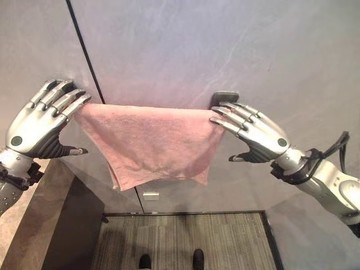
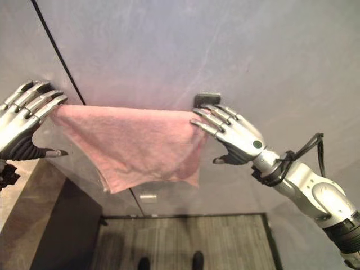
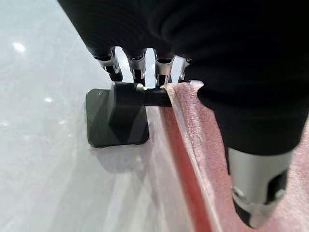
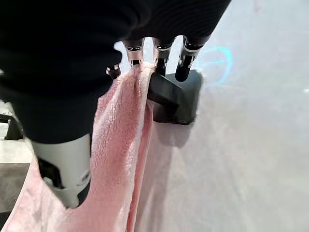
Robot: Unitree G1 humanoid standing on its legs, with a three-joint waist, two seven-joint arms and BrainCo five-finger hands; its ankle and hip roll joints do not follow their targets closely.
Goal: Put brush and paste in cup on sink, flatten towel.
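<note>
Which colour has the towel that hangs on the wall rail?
The towel is plain pink, without pattern; it shows best in the left eye view.

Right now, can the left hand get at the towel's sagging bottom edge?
Probably yes. The left hand rests with straight fingers on the pink towel at its end of the rail, by the dark bracket. Below it the cloth hangs free against the wall, with nothing in front. The right hand sits at the other end.

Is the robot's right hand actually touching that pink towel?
Touching. In the right eye view the right hand lays straight fingers on the pink towel at its end; the right wrist view shows fingertips against the cloth.
</note>
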